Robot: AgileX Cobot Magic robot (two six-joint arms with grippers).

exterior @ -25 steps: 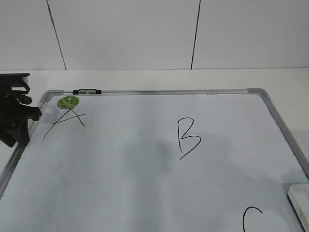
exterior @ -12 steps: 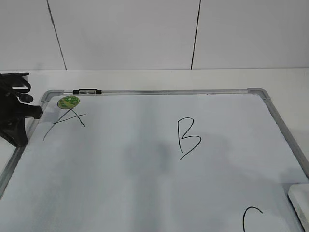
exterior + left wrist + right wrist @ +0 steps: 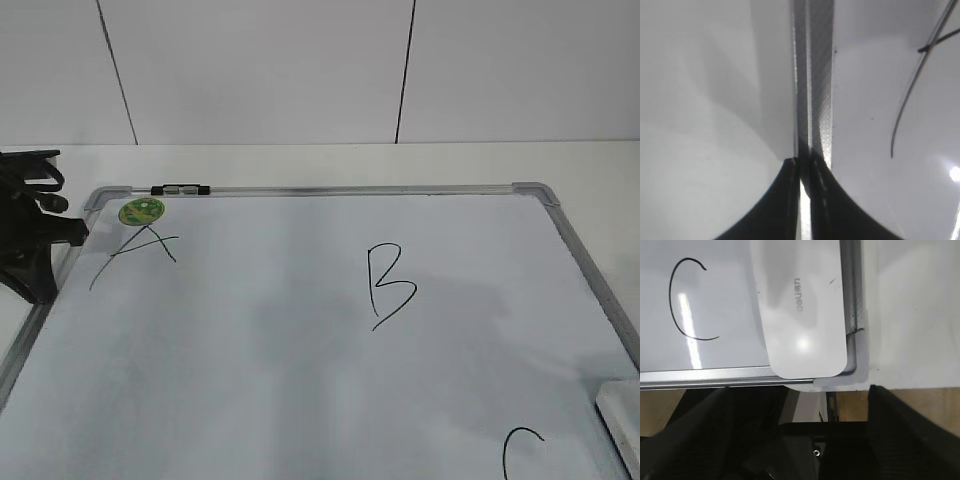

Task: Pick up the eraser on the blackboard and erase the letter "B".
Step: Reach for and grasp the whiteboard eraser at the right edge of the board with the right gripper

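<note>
The blackboard (image 3: 300,380) is a white board with a grey frame. The letter "B" (image 3: 388,285) is at its middle. The white eraser (image 3: 622,420) lies at the board's near right corner, partly cut off; in the right wrist view it (image 3: 802,305) lies beside the "C" (image 3: 690,300). My right gripper (image 3: 797,392) is open and empty, just off the board's edge short of the eraser, and out of the exterior view. My left gripper (image 3: 30,245) is shut and empty at the board's left frame (image 3: 815,75); its tips (image 3: 802,162) are over that frame.
A scrawled "A" (image 3: 135,250) and a green round sticker (image 3: 141,211) are at the far left corner. A small black clip (image 3: 180,189) sits on the top frame. A "C" (image 3: 522,450) is near the front right. A white wall stands behind.
My left gripper has closed at the board's left edge. The soft shadow on the board has spread toward the right. The eraser and letters have not moved.
</note>
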